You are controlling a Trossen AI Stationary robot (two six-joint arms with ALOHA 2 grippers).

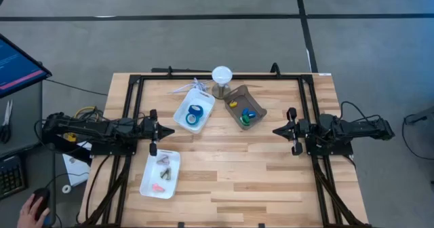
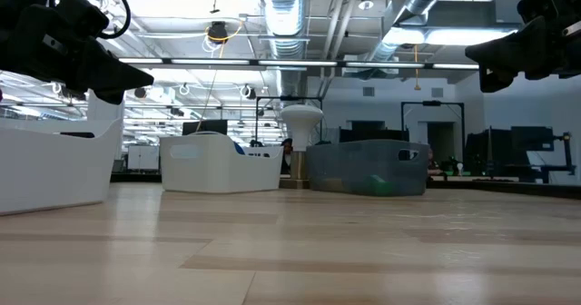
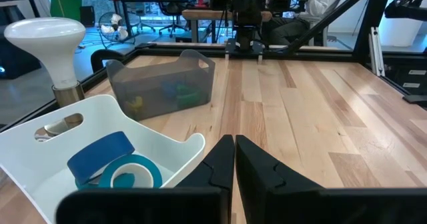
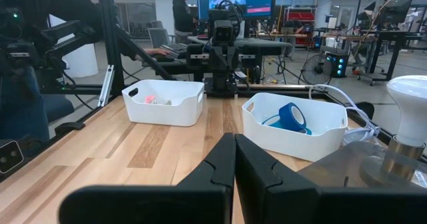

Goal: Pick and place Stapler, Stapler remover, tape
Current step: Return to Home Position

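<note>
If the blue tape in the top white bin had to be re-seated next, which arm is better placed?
Left. The left gripper sits shut just beside the white bin holding the tape. The right gripper, also shut, is farther off, on the far side of the dark bin.

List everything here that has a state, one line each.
left pincer, shut, empty, raised
right pincer, shut, empty, raised
top white bin, upright, holds two tape rolls
lower white bin, upright, holds stapler removers
dark bin, upright, holds staplers
lamp, upright
</note>
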